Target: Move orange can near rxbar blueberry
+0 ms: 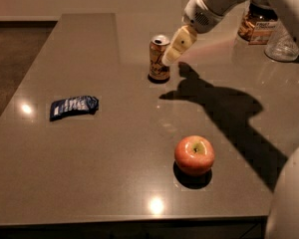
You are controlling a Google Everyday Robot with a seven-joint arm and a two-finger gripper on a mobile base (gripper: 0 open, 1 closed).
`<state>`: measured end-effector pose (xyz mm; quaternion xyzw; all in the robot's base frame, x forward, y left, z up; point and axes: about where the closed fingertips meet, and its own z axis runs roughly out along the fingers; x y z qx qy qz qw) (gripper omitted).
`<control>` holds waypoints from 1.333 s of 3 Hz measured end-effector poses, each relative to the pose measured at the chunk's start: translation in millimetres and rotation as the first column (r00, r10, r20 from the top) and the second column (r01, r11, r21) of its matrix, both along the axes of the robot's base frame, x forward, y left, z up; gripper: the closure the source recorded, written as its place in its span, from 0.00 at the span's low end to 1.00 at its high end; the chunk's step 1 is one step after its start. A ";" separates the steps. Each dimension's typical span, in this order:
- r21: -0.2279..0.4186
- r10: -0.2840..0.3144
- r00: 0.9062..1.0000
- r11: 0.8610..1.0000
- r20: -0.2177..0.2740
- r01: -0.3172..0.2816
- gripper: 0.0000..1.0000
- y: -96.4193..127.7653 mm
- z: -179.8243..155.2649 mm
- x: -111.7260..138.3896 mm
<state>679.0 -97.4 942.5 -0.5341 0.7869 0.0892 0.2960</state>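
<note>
The orange can (159, 58) stands upright on the grey table (114, 148), toward the back middle. The rxbar blueberry (73, 106), a dark-blue crinkled wrapper, lies flat at the left, well apart from the can. My gripper (177, 46) hangs from the white arm that comes in from the upper right. Its cream fingers (181, 42) point down-left and sit just right of the can's top, close to it. Nothing is in the gripper.
A red-yellow apple (194, 155) sits in the front middle. A jar with a dark lid (257, 20) and a clear glass container (283, 45) stand at the back right. The table's front edge runs along the bottom, and its left edge borders brown floor.
</note>
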 end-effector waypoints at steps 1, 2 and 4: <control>0.030 0.016 1.000 0.999 -0.017 -0.016 0.02 22.1 -9.0 11.5; 0.036 0.033 0.999 0.999 -0.035 -0.031 0.24 34.3 -15.6 11.2; 0.076 0.145 0.989 0.987 -0.037 -0.142 0.78 67.4 -2.7 -17.8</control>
